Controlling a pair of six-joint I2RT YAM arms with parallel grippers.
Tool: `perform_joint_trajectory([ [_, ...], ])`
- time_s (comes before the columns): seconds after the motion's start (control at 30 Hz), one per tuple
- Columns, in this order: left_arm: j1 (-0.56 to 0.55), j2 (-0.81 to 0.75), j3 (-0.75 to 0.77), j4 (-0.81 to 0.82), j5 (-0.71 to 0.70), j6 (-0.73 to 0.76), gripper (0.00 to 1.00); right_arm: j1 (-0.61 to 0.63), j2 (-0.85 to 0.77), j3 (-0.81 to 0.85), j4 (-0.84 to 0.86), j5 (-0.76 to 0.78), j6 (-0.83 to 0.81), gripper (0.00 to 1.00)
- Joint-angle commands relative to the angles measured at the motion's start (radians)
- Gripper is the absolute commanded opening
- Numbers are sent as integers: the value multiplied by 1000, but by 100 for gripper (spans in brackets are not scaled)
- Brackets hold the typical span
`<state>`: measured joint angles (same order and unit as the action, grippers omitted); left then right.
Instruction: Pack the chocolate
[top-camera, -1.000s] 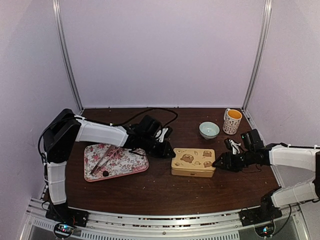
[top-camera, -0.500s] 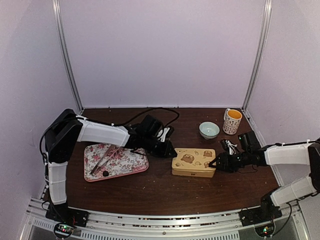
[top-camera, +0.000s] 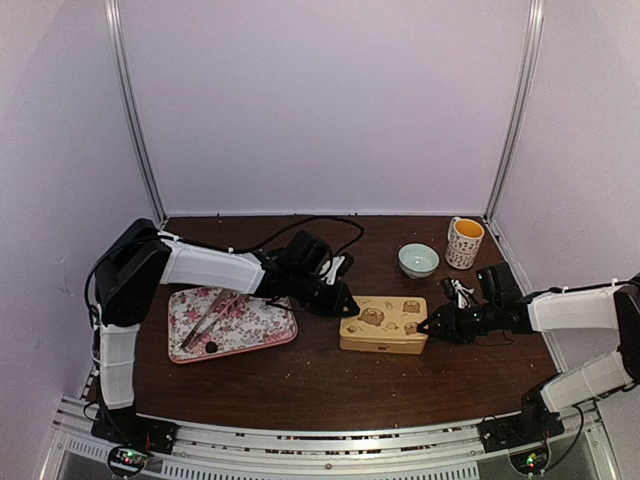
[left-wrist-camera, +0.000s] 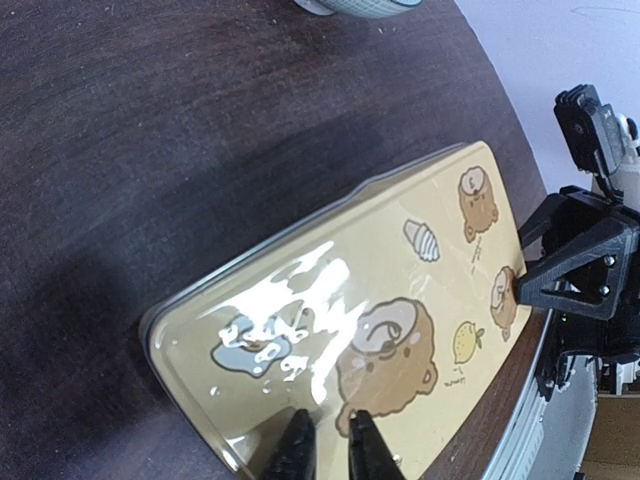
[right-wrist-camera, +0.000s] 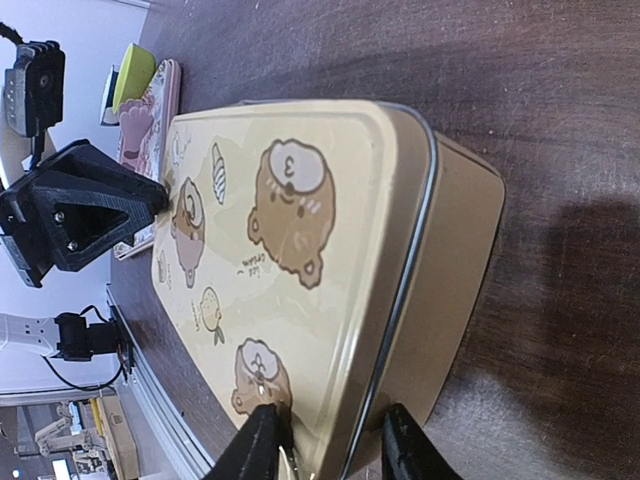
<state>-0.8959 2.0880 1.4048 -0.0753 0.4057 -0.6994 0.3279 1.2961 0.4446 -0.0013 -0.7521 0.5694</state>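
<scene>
A closed yellow tin (top-camera: 385, 325) with bear pictures lies mid-table, also seen in the left wrist view (left-wrist-camera: 380, 300) and the right wrist view (right-wrist-camera: 300, 250). My left gripper (top-camera: 348, 303) rests its tips on the lid's left end (left-wrist-camera: 332, 445), open only by a narrow gap with nothing between them. My right gripper (top-camera: 428, 327) clamps the tin's right end (right-wrist-camera: 335, 445), one finger on the lid and the other against the side wall. One small dark lump (top-camera: 211, 347) that looks like chocolate lies on the floral tray (top-camera: 260, 325). Any other chocolate is hidden.
Pink tongs (top-camera: 210, 318) lie on the tray, left of the tin. A pale green bowl (top-camera: 418, 260) and a patterned mug (top-camera: 465, 242) stand at the back right. A black cable loops behind the left arm.
My right gripper has moved in from the right and narrowed onto the tin's end. The tin has shifted slightly left. The left gripper crept right onto the lid.
</scene>
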Motion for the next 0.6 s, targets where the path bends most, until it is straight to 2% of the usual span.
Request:
perform_joint_trajectory([
  [0.0, -8, 37, 10, -24, -2, 0, 15, 20, 49, -32, -31, 21, -23, 34],
  [0.17, -8, 38, 7, -41, -10, 11, 15, 20, 56, -75, -26, 37, -35, 30],
  [0.4, -8, 43, 15, -46, -18, 14, 15, 20, 88, -109, 49, 32, -2, 31],
  [0.5, -8, 37, 19, -58, -24, 19, 15, 20, 42, -93, 23, 60, -9, 35],
  [0.57, -8, 26, 20, -64, -33, 32, 15, 20, -11, -63, -36, 88, -28, 41],
])
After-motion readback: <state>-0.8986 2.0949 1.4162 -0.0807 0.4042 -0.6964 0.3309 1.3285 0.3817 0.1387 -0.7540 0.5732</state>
